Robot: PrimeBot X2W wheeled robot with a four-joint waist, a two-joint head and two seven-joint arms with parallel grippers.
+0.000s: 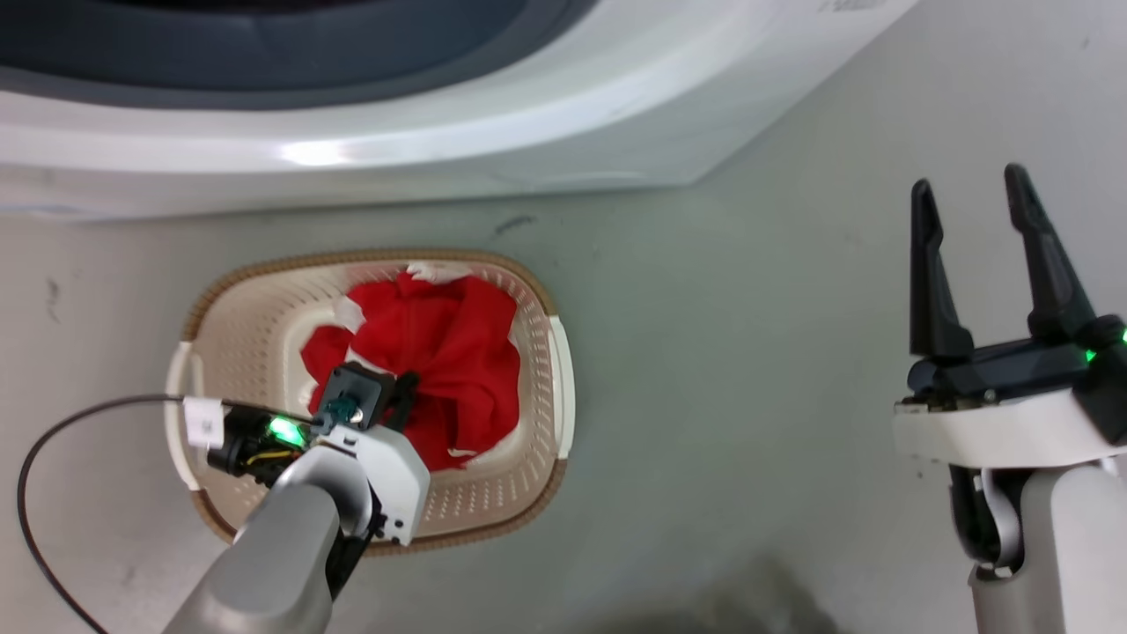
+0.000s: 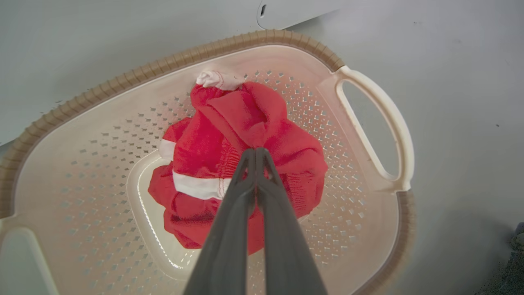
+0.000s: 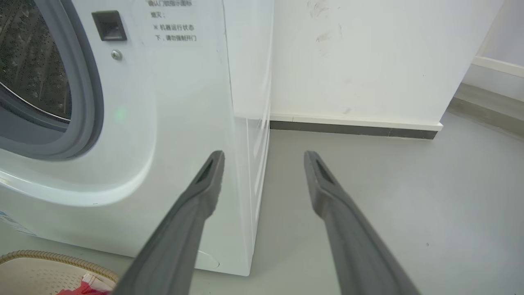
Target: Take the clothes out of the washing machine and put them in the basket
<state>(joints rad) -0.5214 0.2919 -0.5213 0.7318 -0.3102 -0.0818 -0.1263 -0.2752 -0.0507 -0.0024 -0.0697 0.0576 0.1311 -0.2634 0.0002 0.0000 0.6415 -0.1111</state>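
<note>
The clothes [image 1: 449,352], a bunched red heap with white trim, lie inside the cream basket [image 1: 290,264] on the floor in front of the washing machine [image 1: 440,132]. My left gripper [image 2: 256,152] reaches down into the basket, its fingers pressed together on a fold at the top of the clothes [image 2: 221,139]. The basket's brown rim [image 2: 123,78] rings the heap. Off to the right, my right gripper [image 1: 968,180] hangs open above bare floor with nothing in it. In the right wrist view this gripper [image 3: 264,157] points at the washing machine's front corner [image 3: 163,123]; the steel drum [image 3: 32,61] looks dark.
A black cable [image 1: 35,493] loops from my left wrist over the floor left of the basket. A white wall with a dark skirting strip [image 3: 352,129] stands behind the machine's right side. Grey floor [image 1: 748,352] stretches between the basket and my right arm.
</note>
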